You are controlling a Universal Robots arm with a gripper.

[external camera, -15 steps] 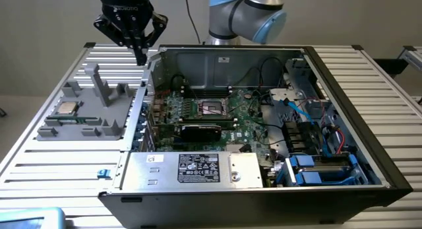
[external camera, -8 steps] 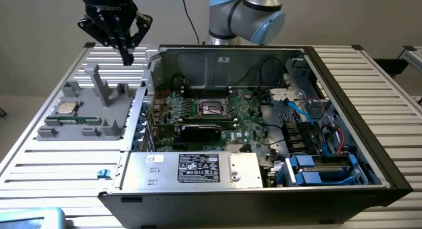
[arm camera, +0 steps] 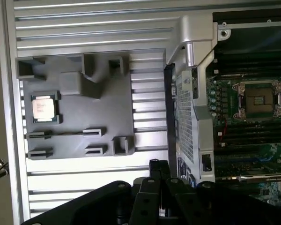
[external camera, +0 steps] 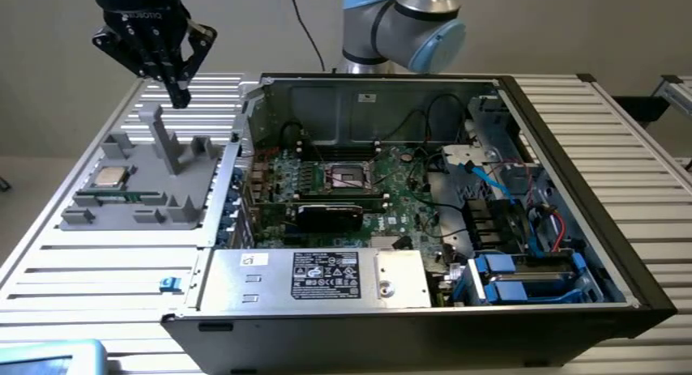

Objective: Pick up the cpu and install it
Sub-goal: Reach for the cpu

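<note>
Black sheet metal forms the near wall of the open computer case [external camera: 433, 326], which lies on a ribbed aluminium tabletop [external camera: 65, 270]. Beside the case, on the exterior view's left, sits a matte grey plastic fixture [external camera: 162, 193] with blocky posts and slots. The cpu [external camera: 109, 177] lies flat in a square recess of that fixture on the side away from the case – a small square chip with a shiny silver top. Above the fixture's near corner beside the case hangs the black gripper [external camera: 178, 95], its fingers pressed together with nothing between them, well apart from the cpu. Inside the case, a green board carries a square socket [external camera: 348, 176] in a metal frame, a silver labelled box [external camera: 313, 275] lies against the near wall, and blue plastic trays [external camera: 508, 282] fill the corner on the exterior view's right.
</note>
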